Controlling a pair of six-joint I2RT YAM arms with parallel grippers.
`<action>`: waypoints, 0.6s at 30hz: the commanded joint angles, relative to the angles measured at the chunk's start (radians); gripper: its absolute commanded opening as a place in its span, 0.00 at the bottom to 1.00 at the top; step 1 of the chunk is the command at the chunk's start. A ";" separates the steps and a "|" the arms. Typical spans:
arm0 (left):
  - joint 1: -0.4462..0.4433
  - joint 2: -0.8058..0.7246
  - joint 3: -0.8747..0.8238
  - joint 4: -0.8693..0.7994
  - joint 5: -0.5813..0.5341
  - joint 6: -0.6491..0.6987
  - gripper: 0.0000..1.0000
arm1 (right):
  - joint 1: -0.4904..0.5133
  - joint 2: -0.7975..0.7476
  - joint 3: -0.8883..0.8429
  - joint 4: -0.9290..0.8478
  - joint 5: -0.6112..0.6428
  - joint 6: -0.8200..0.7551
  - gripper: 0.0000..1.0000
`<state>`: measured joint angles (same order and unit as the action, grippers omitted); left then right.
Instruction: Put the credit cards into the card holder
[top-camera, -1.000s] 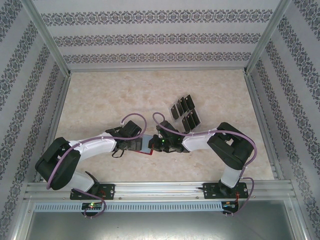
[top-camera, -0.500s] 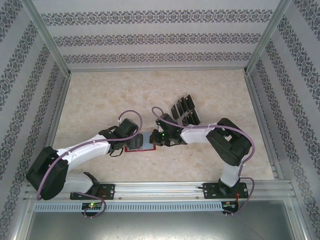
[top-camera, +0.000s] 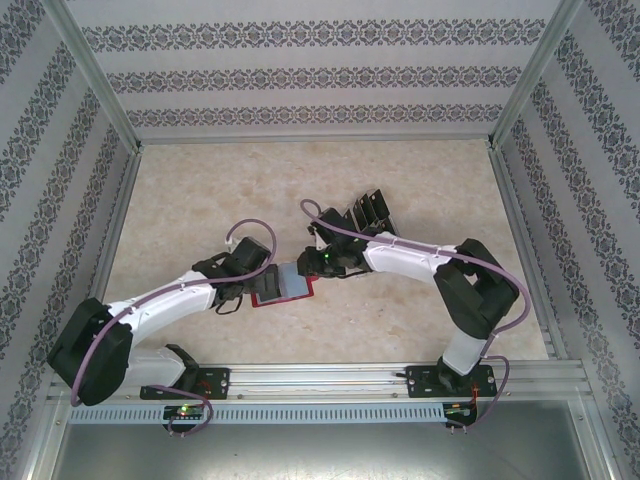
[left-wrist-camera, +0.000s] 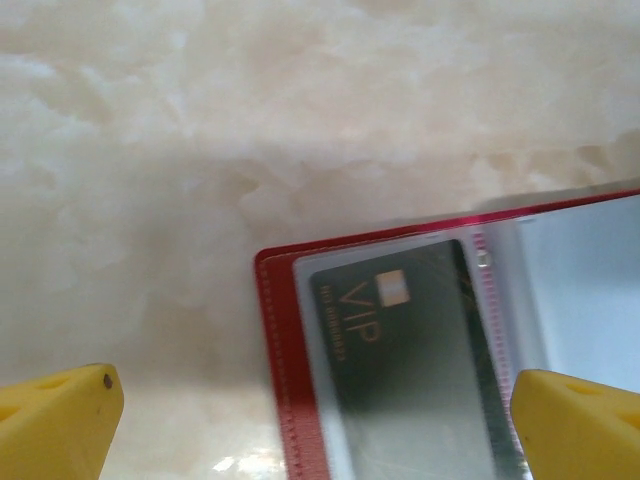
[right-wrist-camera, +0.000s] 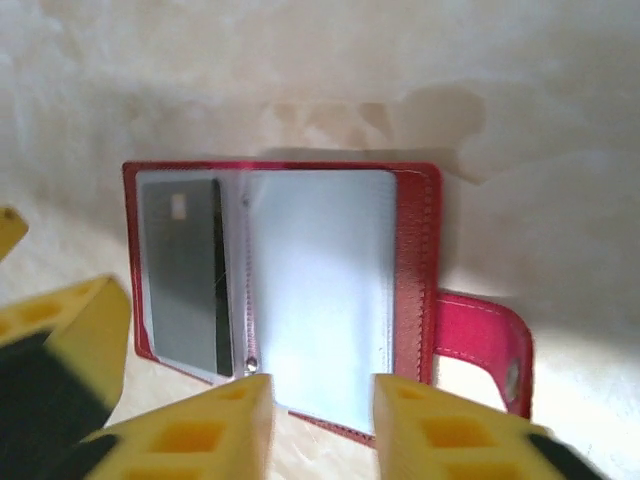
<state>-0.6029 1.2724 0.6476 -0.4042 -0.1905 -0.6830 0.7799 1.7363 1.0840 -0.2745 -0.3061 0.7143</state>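
The red card holder (top-camera: 290, 284) lies open on the marble table between my two grippers. A black credit card (left-wrist-camera: 400, 350) marked VIP sits in the clear sleeve of its left page (right-wrist-camera: 185, 270). The right page (right-wrist-camera: 320, 290) shows a pale, empty sleeve, and the strap with the snap (right-wrist-camera: 490, 340) sticks out to the right. My left gripper (left-wrist-camera: 320, 430) is wide open, straddling the left page without touching it. At the holder's right end, my right gripper (right-wrist-camera: 322, 430) is open with nothing between its fingers. Several more black credit cards (top-camera: 366, 214) stand grouped beyond the right wrist.
The marble tabletop (top-camera: 200, 200) is walled by patterned panels and aluminium posts (top-camera: 520, 200). The right arm's forearm (top-camera: 410, 258) lies close beside the group of cards. A yellow fingertip (right-wrist-camera: 70, 340) of the left gripper shows at the holder's left side.
The right gripper's jaws have parted and it has drawn back toward the far side. The left arm has lifted a little, and the holder now lies open and flat.
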 joint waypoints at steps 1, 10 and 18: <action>0.027 -0.022 -0.039 -0.029 -0.025 -0.027 1.00 | 0.041 -0.012 0.035 -0.101 0.086 -0.057 0.39; 0.076 0.030 -0.090 0.017 -0.017 -0.025 1.00 | 0.073 0.069 0.106 -0.117 0.192 -0.129 0.43; 0.081 0.055 -0.101 0.041 -0.013 -0.023 1.00 | 0.049 0.162 0.205 -0.126 0.195 -0.202 0.43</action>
<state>-0.5343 1.3144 0.5648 -0.3733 -0.1917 -0.6945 0.8459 1.8671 1.2495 -0.3782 -0.1417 0.5610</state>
